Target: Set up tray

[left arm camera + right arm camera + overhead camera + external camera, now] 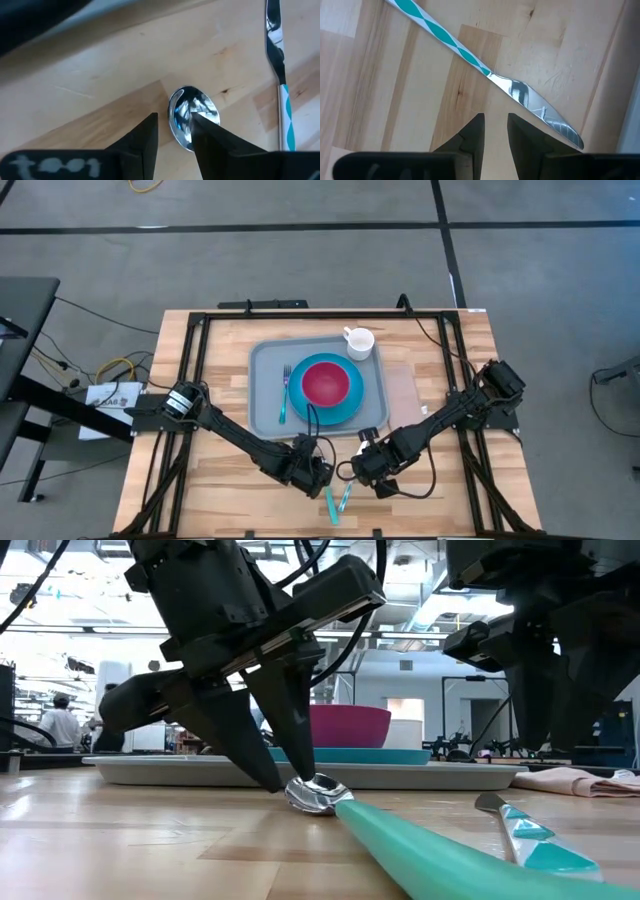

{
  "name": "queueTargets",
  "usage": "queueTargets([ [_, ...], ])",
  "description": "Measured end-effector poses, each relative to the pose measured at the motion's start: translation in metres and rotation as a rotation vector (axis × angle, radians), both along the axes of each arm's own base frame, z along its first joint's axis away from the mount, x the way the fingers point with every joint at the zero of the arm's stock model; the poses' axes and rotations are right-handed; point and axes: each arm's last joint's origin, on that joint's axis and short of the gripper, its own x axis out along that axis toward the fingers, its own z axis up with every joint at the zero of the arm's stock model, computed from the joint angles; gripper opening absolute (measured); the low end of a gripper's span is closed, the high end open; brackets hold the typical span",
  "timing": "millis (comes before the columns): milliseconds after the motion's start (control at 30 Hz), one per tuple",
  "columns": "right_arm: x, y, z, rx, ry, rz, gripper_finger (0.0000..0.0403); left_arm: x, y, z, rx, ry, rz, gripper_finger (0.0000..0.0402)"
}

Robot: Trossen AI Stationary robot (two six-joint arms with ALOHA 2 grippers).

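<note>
The tray (262, 385) lies at the middle of the wooden table (210, 470) and serves as the landmark here. On it sits a round blue plate (352, 402) with a magenta bowl (326, 382) in it, a teal-handled fork (284, 395) beside the plate on the tray's left part, and a white cup (359, 342) at the tray's far right corner. A beige napkin (404, 390) lies just beside the tray's right edge. Off the tray, near its front edge, the left gripper (320, 473) is down at the table with its fingers (145, 145) slightly parted, their tips at the bowl of a teal-handled spoon (192, 115); one tip touches the spoon's bowl, and the spoon is not clamped. The right gripper (368, 467) hovers just beside it, also in front of the tray, its fingers (472, 132) narrowly apart and holding nothing, above a knife (530, 100) with a teal-and-white handle lying flat on the wood.
</note>
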Motion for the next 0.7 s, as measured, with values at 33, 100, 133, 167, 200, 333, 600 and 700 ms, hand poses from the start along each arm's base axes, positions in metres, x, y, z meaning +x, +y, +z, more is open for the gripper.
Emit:
queueTargets([
  [33,0.0,0.0,0.0,0.0,0.0,0.0,0.0079,0.0,0.0,0.0,0.002,-0.001,0.001,0.01],
  [100,0.0,0.0,0.0,0.0,0.0,0.0,0.0079,0.0,0.0,0.0,0.005,-0.003,0.002,0.01],
  [133,0.0,0.0,0.0,0.0,0.0,0.0,0.0079,0.0,0.0,0.0,0.006,-0.004,0.004,0.01],
  [167,0.0,0.0,0.0,0.0,0.0,0.0,0.0079,0.0,0.0,0.0,0.008,-0.005,0.006,0.01],
  [200,0.0,0.0,0.0,0.0,0.0,0.0,0.0079,0.0,0.0,0.0,0.01,-0.006,0.007,0.01],
  [333,0.0,0.0,0.0,0.0,0.0,0.0,0.0079,0.0,0.001,0.0,0.004,-0.009,0.02,0.01],
  [600,0.0,0.0,0.0,-0.001,0.001,0.0,0.0079,-0.003,0.003,-0.013,-0.012,-0.055,0.028,0.01],
  [700,0.0,0.0,0.0,-0.001,0.001,0.002,0.0079,-0.003,0.002,-0.015,-0.016,-0.083,0.031,0.01],
])
